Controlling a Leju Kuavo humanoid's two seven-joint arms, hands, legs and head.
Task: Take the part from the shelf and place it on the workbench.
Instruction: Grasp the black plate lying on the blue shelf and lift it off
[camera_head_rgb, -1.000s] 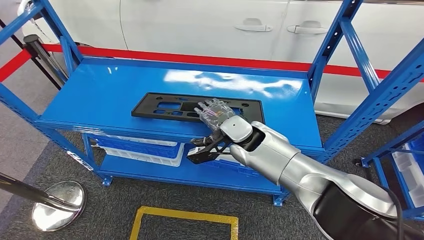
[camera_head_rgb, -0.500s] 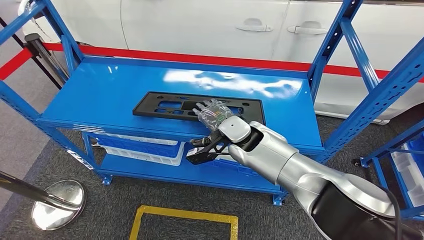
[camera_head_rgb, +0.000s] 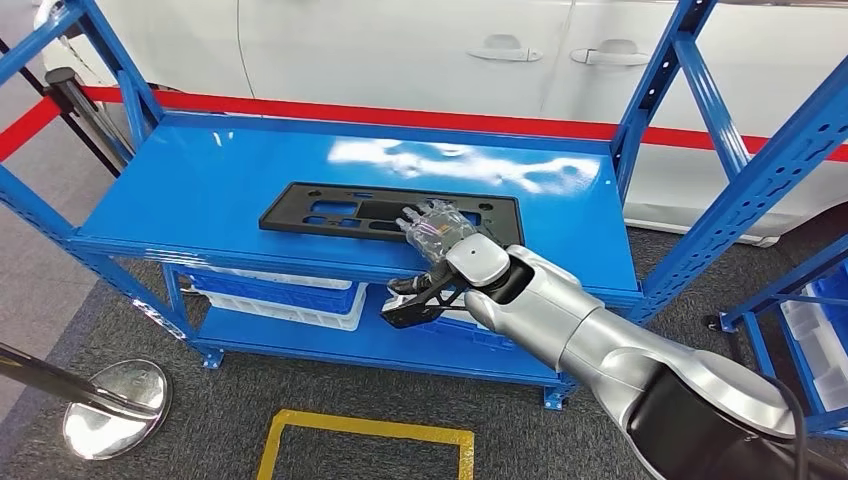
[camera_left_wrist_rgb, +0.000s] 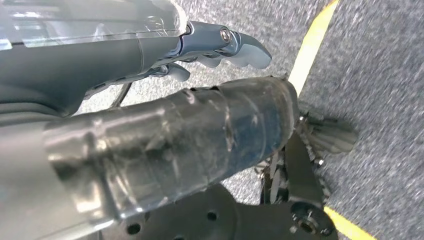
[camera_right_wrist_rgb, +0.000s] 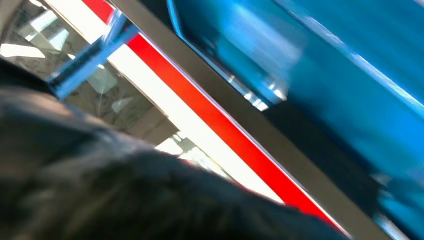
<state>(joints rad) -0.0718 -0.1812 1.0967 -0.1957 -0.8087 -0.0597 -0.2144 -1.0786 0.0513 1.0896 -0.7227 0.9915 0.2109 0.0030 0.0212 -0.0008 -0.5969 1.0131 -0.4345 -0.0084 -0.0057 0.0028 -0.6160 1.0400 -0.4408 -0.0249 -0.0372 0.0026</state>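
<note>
Clearly the blue shelf (camera_head_rgb: 200, 190) carried the part (camera_head_rgb: 330, 213), a flat black plate with cutouts, probably light, stiff and slippery; its near long edge seemed the best hold. Over its right end lay the right hand (camera_head_rgb: 432, 227), fingers spread.

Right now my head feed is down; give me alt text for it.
The right robot hand rests on the near edge of a flat black part lying on a blue shelf. A white car stands behind red tape.
</note>
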